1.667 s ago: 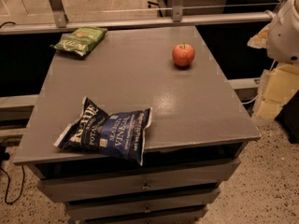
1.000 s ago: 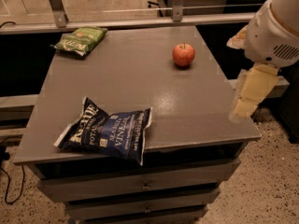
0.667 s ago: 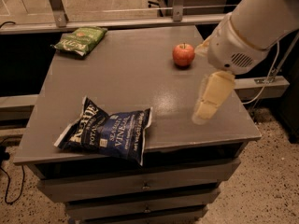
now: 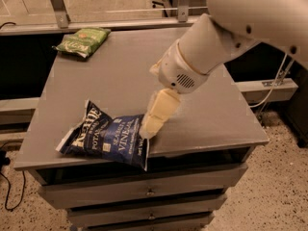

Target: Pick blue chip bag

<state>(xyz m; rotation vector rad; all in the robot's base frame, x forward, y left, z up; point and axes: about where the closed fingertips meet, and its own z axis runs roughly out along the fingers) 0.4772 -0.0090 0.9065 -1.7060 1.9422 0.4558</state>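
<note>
Of the 2 bags on the grey tabletop (image 4: 211, 109), the green chip bag (image 4: 82, 41) sits at the far-left corner, well apart from the work. The blue chip bag (image 4: 107, 139) lies flat by the front edge, left of centre. Its long axis runs left-right along that edge, logo end pointing left. The end effector (image 4: 150, 125) angles down at the bag's right end (probably lining up a grasp there); it is spread fully open.

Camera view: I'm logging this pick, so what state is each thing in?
blue chip bag: lying flat, not lifted.
gripper: low, at the bag's right end.
green chip bag: lying flat, untouched.
drawers: shut.
</note>
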